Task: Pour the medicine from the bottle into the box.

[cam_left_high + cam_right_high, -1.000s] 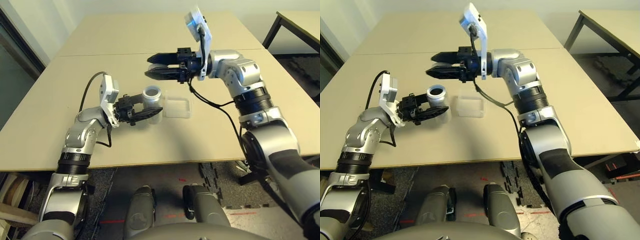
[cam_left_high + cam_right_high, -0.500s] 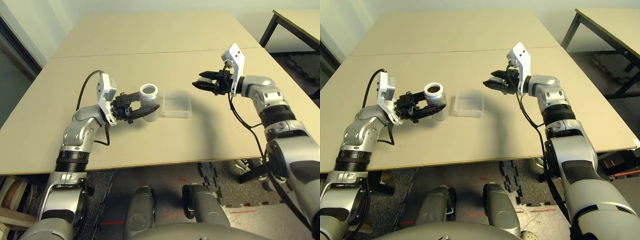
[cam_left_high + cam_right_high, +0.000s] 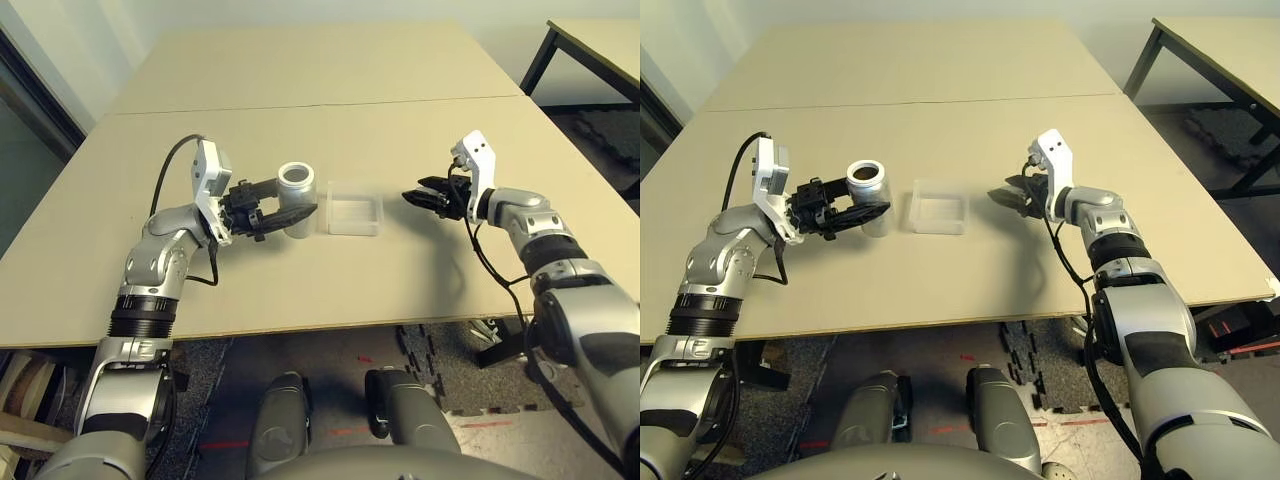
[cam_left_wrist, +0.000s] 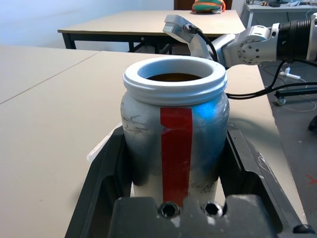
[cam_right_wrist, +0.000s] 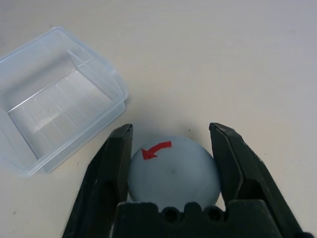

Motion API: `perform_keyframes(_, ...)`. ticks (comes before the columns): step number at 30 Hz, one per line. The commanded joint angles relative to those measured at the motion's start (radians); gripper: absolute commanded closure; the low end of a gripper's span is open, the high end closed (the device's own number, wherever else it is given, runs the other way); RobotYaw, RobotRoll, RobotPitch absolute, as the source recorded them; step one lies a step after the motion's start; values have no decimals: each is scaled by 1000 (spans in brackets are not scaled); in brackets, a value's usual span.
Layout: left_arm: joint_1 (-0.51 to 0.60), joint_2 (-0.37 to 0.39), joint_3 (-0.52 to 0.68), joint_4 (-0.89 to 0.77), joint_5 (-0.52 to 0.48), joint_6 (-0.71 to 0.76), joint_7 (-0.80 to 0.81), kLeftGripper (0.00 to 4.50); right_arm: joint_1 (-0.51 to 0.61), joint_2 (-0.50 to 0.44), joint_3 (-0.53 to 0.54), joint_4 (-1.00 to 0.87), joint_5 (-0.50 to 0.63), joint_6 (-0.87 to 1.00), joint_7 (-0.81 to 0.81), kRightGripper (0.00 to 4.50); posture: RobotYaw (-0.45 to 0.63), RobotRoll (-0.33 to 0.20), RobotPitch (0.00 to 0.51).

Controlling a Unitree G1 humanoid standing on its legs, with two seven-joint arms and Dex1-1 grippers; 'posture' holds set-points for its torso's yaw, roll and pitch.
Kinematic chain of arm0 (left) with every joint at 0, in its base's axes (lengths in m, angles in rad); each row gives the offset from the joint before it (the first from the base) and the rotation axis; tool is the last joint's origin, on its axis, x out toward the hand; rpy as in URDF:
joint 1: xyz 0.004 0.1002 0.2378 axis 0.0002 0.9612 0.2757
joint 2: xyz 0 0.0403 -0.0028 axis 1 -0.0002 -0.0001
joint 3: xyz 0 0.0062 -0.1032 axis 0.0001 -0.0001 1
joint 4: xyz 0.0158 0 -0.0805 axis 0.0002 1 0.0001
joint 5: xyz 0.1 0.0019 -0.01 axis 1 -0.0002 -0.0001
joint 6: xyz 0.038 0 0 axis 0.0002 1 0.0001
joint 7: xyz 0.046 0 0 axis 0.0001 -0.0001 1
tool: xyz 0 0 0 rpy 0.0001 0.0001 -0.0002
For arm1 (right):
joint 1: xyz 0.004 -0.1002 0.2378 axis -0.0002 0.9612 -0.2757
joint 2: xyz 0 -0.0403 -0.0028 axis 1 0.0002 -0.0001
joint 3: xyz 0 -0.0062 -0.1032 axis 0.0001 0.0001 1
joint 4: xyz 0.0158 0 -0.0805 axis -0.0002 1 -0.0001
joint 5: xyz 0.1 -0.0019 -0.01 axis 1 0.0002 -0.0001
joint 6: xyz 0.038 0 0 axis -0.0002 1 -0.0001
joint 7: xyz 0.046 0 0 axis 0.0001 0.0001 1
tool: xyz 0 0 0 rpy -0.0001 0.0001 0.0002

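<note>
The bottle (image 3: 297, 186) is white-grey with a red stripe (image 4: 176, 148), stands upright with its mouth open, and is just left of the box. My left gripper (image 3: 300, 211) is shut on its body. The inside looks dark brown; the medicine itself is hidden in it. The box (image 3: 352, 229) is clear plastic, lies open on the table and is empty (image 5: 113, 84). To the right of the box my right gripper (image 3: 410, 197) is low at the tabletop. A round grey cap (image 5: 173, 168) with a red arrow lies between its fingers (image 5: 111, 168), which press its sides.
The beige table (image 3: 300, 100) stretches far behind the box, with a seam line across it. Its front edge runs close below both arms. A second table (image 3: 600, 40) stands at the far right, across a gap of floor.
My right arm swung from high above the bottle out to the right and down to the table beside the box. The left gripper and bottle stayed nearly in place.
</note>
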Motion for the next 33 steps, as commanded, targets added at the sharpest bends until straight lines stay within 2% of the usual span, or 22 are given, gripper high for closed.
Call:
perform_keyframes(1,-28,6,3,26,27,-22,9,1907,13,-1,-12,21,-18,-12,-3,217,-17,0,68)
perform_keyframes(2,-32,5,0,33,36,-32,13,1907,15,-2,-13,22,-20,-13,-2,2,-18,0,68)
perform_keyframes(8,-65,-1,-22,82,93,-83,29,1907,22,-8,-12,-20,-15,-7,49,0,-28,0,69)
perform_keyframes(12,-108,1,-62,162,193,-160,61,1907,34,-15,-14,-116,11,27,132,0,-36,0,71)
perform_keyframes(16,-184,-7,-102,284,315,-271,132,1907,70,-26,-7,-270,45,106,218,0,-46,0,70)
perform_keyframes(19,-274,-9,-164,406,444,-397,191,1907,119,-44,13,-476,95,227,300,0,-53,0,70)
perform_keyframes(23,-378,-27,-220,555,558,-540,264,1907,158,-68,31,-644,124,325,330,0,-59,0,69)
perform_keyframes(31,-527,-43,-367,755,807,-810,435,1907,178,-85,36,-735,140,386,322,0,-60,0,71)
perform_keyframes(33,-575,-28,-452,788,949,-886,550,1907,184,-89,36,-742,143,389,323,0,-62,0,72)
